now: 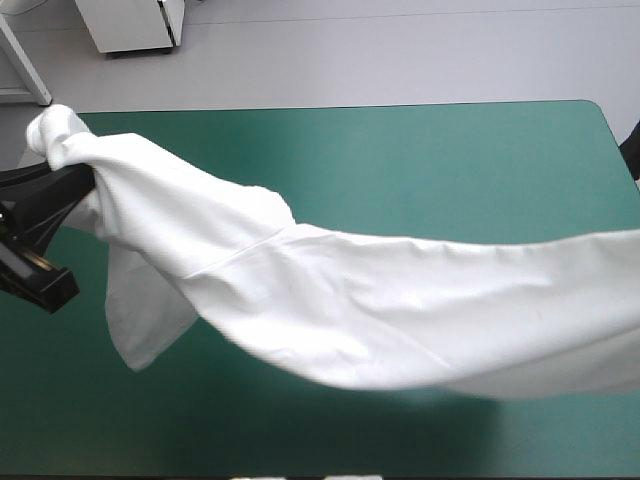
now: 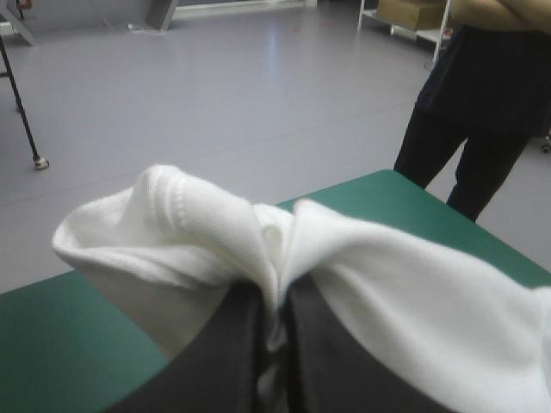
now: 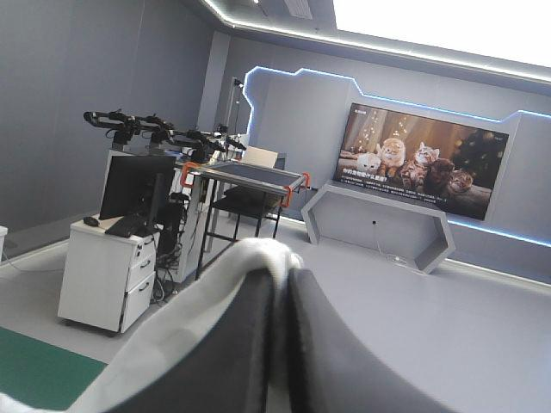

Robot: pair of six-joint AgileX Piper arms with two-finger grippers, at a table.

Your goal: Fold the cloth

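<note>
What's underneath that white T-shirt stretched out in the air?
Only the teal-green table cover shows beneath the T-shirt, darkened by its shadow. The part of the table directly behind the cloth is hidden in the high view.

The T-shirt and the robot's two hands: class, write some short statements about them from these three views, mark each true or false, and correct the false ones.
1. The T-shirt is lifted and stretched from side to side over the teal-green table. True.
2. The left hand is open and holds nothing. False: its black fingers are all but shut on a bunched part of the T-shirt.
3. The T-shirt lies on the table as a neat folded bundle. False: it hangs unfolded between the two hands, with a sleeve dangling near the left one.
4. The right hand is shut on the T-shirt. True: white cloth shows between and around its fingers.
</note>
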